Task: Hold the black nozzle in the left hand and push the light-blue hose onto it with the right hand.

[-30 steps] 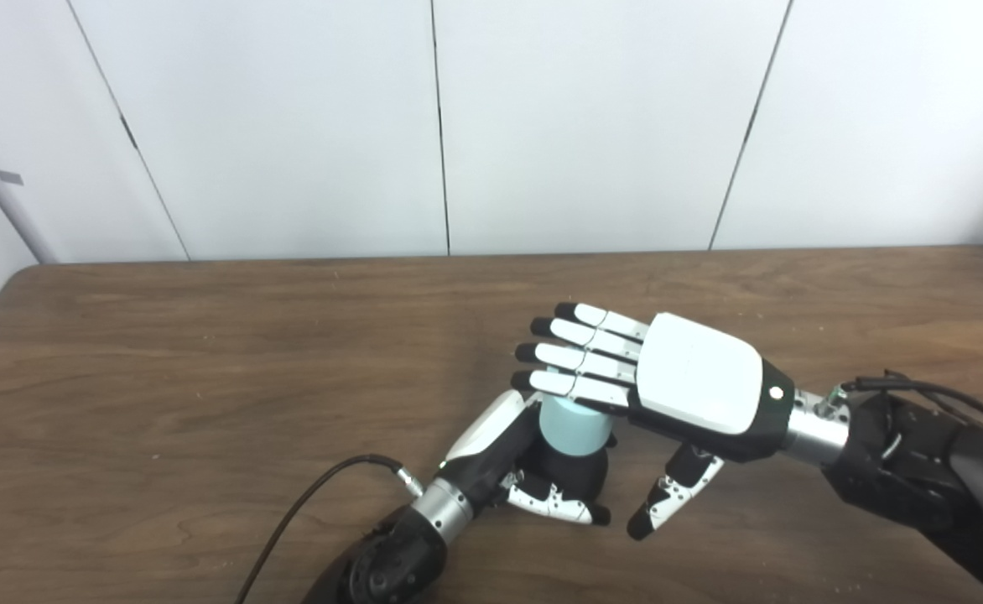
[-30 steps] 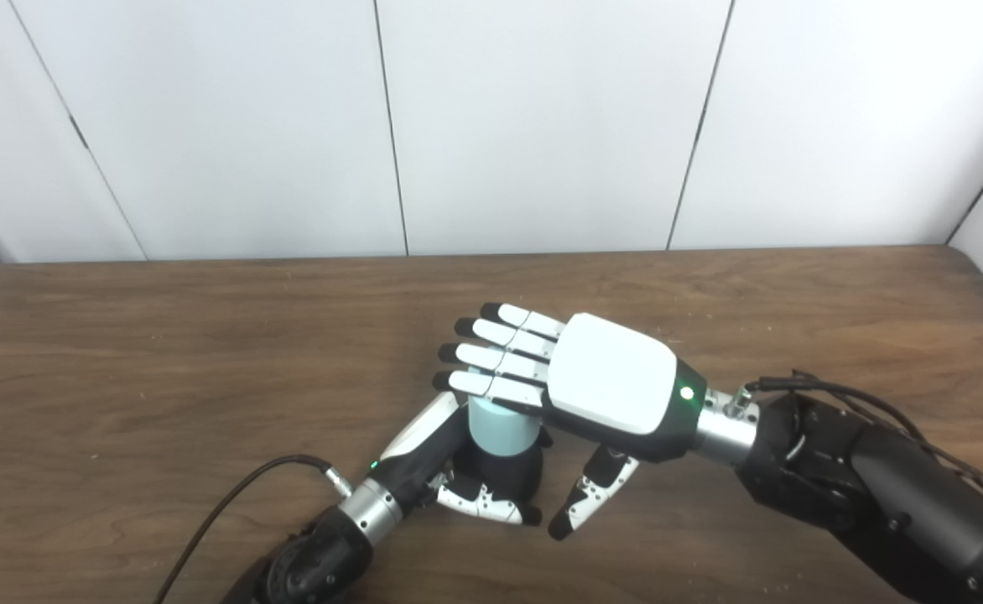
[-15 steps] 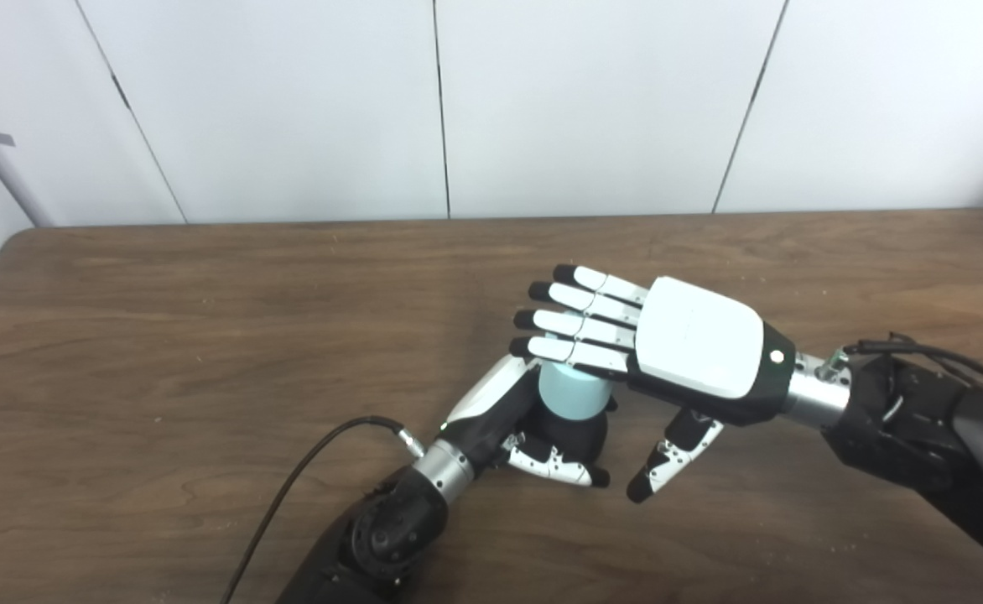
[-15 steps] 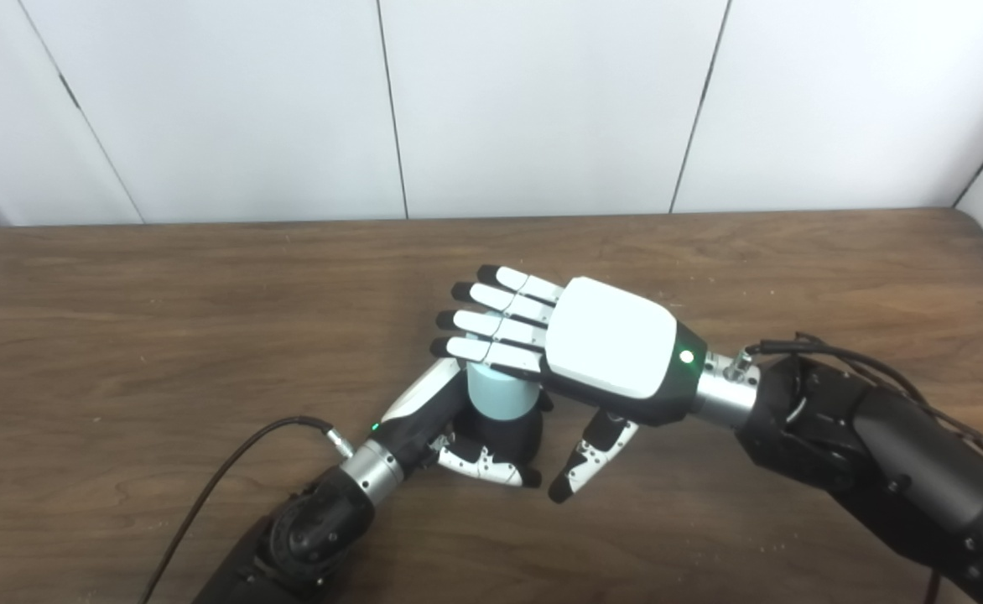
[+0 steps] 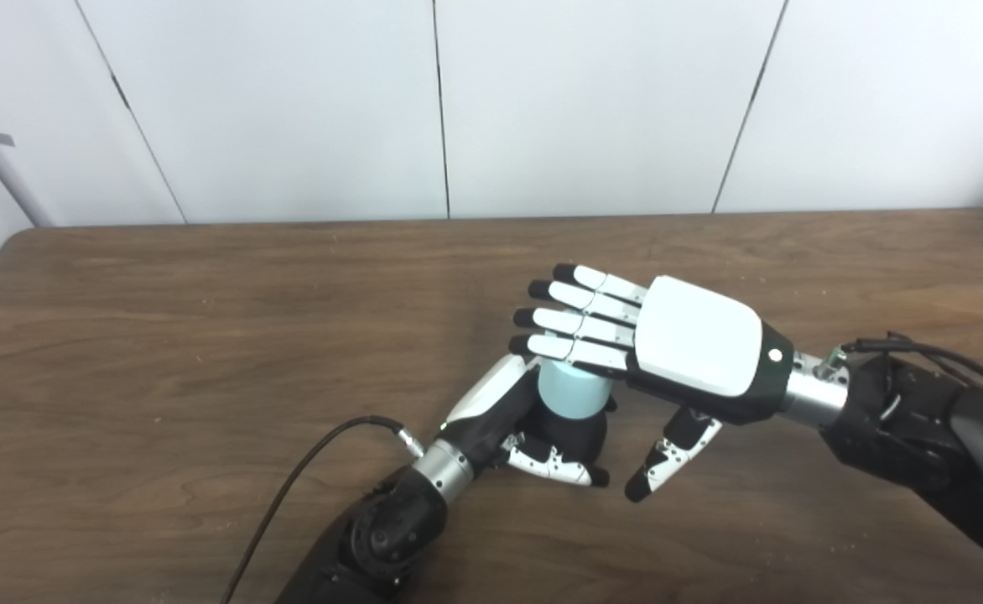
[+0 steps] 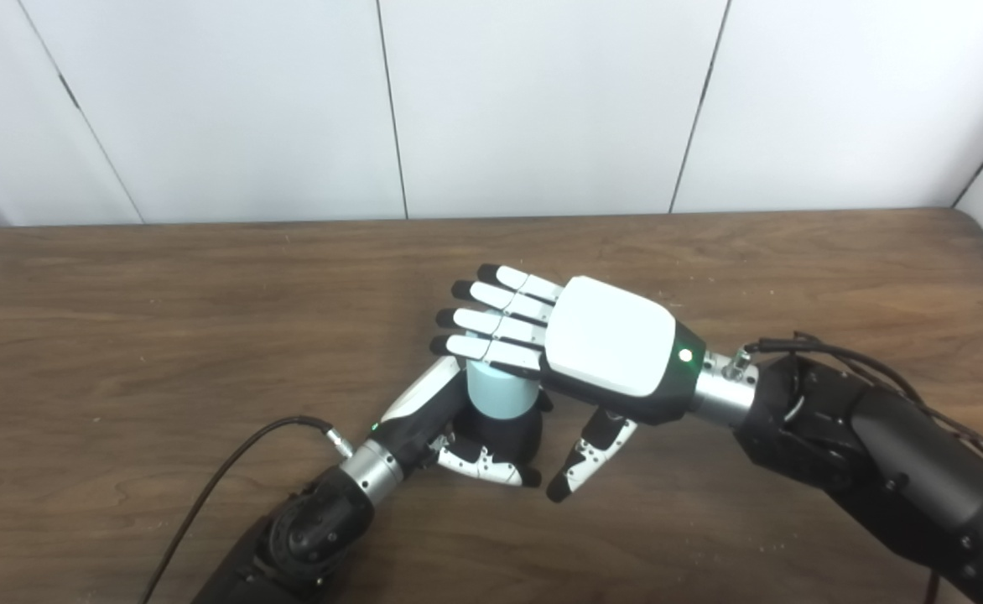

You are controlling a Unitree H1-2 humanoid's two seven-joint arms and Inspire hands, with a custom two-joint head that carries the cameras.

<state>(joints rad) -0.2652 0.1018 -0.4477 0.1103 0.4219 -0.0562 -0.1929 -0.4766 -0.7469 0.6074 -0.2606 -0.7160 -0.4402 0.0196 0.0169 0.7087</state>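
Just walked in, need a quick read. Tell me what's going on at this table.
The left hand is wrapped around a black nozzle standing on the table, with a light-blue hose piece sitting on top of it. The right hand is flat and open, fingers stretched over the hose's top as if pressing it down. Whether it touches cannot be told.

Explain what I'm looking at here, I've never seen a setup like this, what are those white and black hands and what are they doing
These are a humanoid robot's two mechanical hands at a wooden table. Both pictures come from cameras side by side on its head, so they show one scene. The left hand is wrapped around a black nozzle that carries a light-blue hose piece standing upright. The right hand lies flat on the hose's top, its fingers straight and holding nothing. A black cable runs from the left wrist.
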